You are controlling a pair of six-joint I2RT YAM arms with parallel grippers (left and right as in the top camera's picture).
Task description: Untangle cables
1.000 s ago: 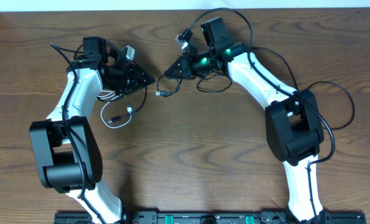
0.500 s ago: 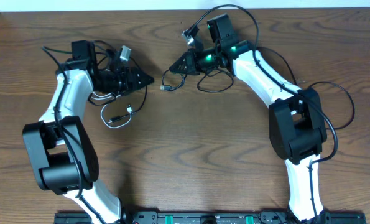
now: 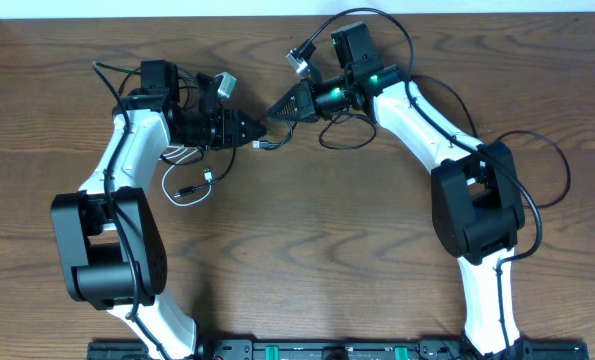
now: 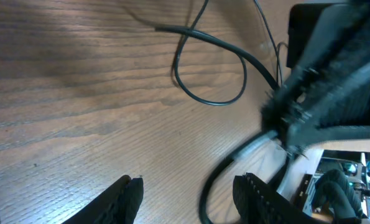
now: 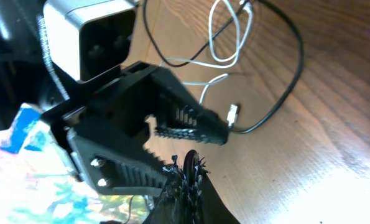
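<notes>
A thin black cable [image 3: 280, 133] runs from my right gripper [image 3: 274, 108], which is shut on it, down to a small plug [image 3: 262, 146] hanging above the wooden table. My left gripper [image 3: 260, 131] points at the right one, tips nearly touching it. In the left wrist view my left gripper [image 4: 188, 190] is open, with the black cable [image 4: 212, 180] rising between its fingers, close to the right fingertip [image 4: 253, 190]. The right wrist view shows my right gripper [image 5: 189, 169] pinching the cable below the left arm's toothed fingers [image 5: 191, 121]. A white cable [image 3: 177, 153] and a looped black cable [image 3: 189, 191] lie under the left arm.
More of the black cable loops under the right arm [image 3: 342, 138]. Thick black arm wires [image 3: 552, 170] curve along the table's right side. The table's back edge [image 3: 177, 20] is close behind both grippers. A black rail [image 3: 327, 350] runs along the front.
My left gripper has swung right, up to the right gripper's tip, and has opened around the black cable. The right gripper has stayed shut and shifted only slightly.
</notes>
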